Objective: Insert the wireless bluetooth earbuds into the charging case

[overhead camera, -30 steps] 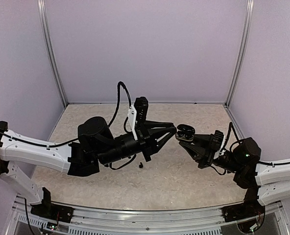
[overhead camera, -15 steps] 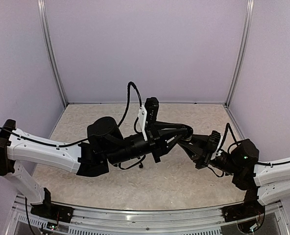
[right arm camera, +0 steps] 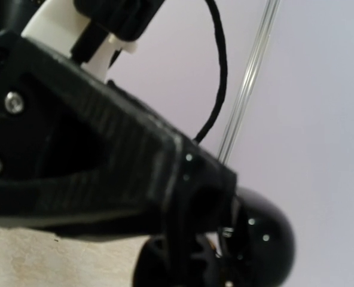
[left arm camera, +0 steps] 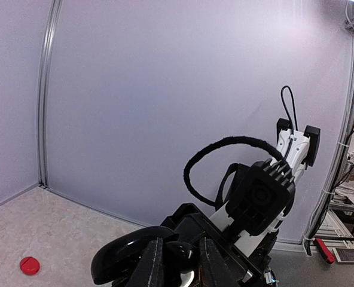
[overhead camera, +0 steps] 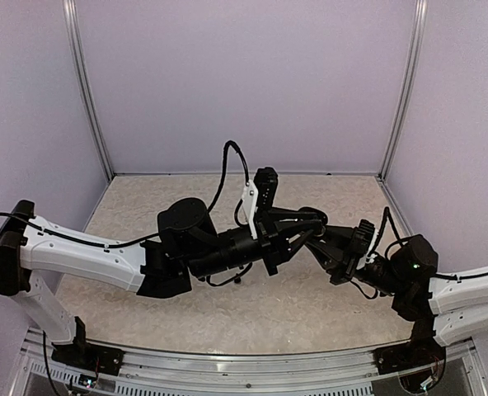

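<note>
The left arm (overhead camera: 87,252) has stretched further toward the right edge of the table (overhead camera: 129,206). The left gripper (overhead camera: 316,221) was a little apart from the case (left arm camera: 120,257) before and has now come over it. The open top of the case could be seen from above earlier. Now the fingers (left arm camera: 153,266) cover it.

Left pincer (left arm camera: 180,263) directly over the charging case (left arm camera: 120,258), apparently in the right pincer (overhead camera: 320,238).

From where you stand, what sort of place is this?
Likely a robot test booth: lilac panels in metal posts enclose a speckled tabletop, the left arm and right arm mounted at its near edge.
</note>
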`<state>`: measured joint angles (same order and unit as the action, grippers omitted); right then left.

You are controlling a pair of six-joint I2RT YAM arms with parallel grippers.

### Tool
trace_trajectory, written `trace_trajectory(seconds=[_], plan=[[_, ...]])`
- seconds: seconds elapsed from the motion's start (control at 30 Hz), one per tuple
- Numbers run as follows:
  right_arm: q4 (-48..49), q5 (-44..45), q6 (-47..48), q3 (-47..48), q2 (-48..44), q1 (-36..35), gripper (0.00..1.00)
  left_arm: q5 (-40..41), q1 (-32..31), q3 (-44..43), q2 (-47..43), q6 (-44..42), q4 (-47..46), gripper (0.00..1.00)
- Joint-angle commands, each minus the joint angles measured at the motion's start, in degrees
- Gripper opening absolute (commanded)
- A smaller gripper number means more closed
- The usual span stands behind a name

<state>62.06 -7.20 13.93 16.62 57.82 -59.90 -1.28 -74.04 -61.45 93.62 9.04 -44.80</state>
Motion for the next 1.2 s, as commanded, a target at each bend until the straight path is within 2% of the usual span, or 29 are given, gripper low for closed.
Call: trace_trajectory(seconds=[0.0, 0.63, 1.17], plan=[[1.67, 0.28, 0.73, 0.74, -1.54, -1.07, 0.00, -0.04, -0.40, -1.82, 0.99, 0.37, -0.59, 0.19], [1.09, -0.19, 1.14, 1.65, -2.14, -1.62, 0.00, -0.14, -0.23, -3.06, 3.20, 1.77, 0.98, 0.19], [1.20, -0.28, 1.50, 0.52, -4.88, -1.80, 0.00, 3.69, 0.43, -0.14, 1.15, 2.61, 2.81, 0.19]])
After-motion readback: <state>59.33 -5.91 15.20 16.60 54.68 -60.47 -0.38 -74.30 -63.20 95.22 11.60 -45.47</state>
